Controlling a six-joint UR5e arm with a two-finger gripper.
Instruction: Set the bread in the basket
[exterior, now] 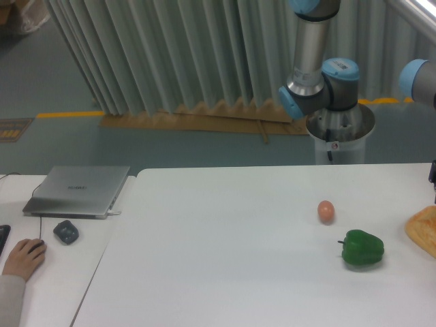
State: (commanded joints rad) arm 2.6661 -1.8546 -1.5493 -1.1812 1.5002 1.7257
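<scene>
Judging from how things lie, nothing is done yet; the bread (424, 230) sits untouched at the far right edge of the tabletop (225, 259), half out of view; no basket shows; my fingers are out of sight, so I cannot tell their state; green pepper (362, 248) and egg (326, 211) lie left of the bread, not blocking it.

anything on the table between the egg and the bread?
Yes: the green pepper lies between the egg and the bread, set a little nearer the camera than both. The bread is cut off by the right edge of the fixed camera view.
</scene>
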